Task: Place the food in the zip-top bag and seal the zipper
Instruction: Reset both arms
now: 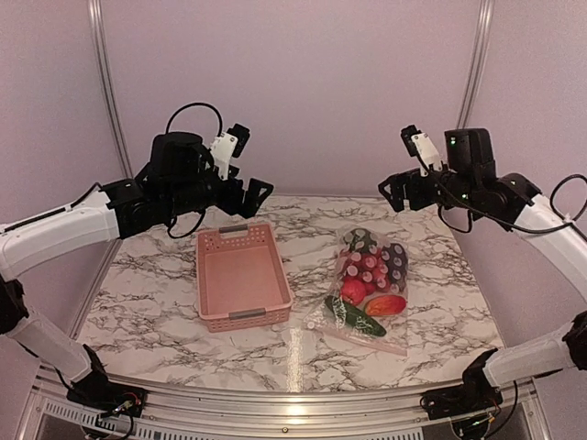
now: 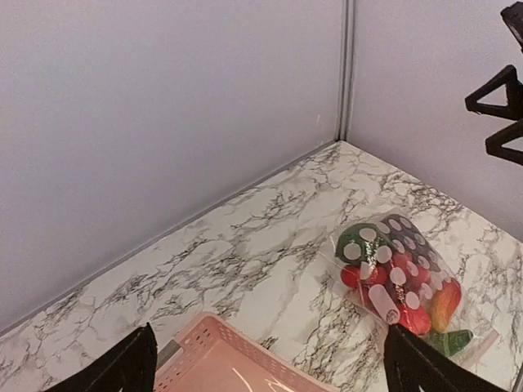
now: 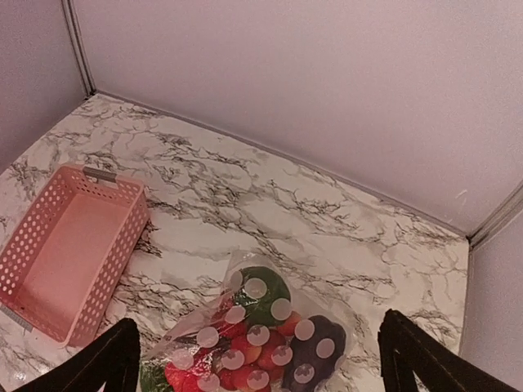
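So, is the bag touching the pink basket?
Apart. The top view shows a strip of bare marble table between the basket and the bag.

Left wrist view: the bottom edge cuts off the pink basket (image 2: pixel 237 359). Right wrist view: the bottom edge cuts off the zip-top bag (image 3: pixel 189 336) and part of the food (image 3: pixel 261 343) inside. Top view: the zipper (image 1: pixel 365 340) is too small to tell whether it is pressed shut.

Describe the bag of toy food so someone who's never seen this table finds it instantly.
On the marble-patterned table, look right of the pink latticed basket. The zip-top bag lies flat there: clear, crinkly, white-dotted, stuffed with colourful toy produce, unlike the opaque basket.
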You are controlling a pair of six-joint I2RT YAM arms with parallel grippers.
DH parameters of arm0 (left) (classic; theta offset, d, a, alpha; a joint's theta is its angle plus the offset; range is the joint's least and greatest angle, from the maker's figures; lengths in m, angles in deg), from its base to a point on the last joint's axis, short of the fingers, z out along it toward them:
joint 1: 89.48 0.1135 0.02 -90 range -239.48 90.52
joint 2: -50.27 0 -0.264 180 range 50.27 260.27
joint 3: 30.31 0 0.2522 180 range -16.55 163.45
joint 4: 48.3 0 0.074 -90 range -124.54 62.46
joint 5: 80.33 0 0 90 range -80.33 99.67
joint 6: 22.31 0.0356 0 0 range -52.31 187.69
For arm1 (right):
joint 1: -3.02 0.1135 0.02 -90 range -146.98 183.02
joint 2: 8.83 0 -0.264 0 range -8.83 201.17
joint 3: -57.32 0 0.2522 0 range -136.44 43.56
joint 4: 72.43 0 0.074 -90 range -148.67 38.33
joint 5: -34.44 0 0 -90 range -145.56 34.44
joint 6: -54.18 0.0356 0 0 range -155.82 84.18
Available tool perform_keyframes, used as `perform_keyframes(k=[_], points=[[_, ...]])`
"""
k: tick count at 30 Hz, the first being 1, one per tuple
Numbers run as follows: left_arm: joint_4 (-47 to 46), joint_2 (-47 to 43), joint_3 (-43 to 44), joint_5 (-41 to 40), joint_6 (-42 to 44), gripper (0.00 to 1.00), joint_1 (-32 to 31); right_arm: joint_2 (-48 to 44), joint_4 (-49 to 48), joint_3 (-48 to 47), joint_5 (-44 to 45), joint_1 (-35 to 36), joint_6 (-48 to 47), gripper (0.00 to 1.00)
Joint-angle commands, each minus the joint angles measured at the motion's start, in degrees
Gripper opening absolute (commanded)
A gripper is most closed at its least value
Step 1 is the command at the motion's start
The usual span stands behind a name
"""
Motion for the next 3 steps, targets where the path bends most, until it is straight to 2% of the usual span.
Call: perform_keyframes(k=[1, 3], points=[[9.43, -1.75, 1.95, -21.69, -8.81, 0.99, 2.79, 5.12, -2.08, -6.51, 13.18, 0.18, 6.31, 0.98], [10.22, -3.8, 1.67, -24.12, -11.95, 0.99, 4.09, 5.71, -4.18, -7.47, 17.36, 0.27, 6.88, 0.99]])
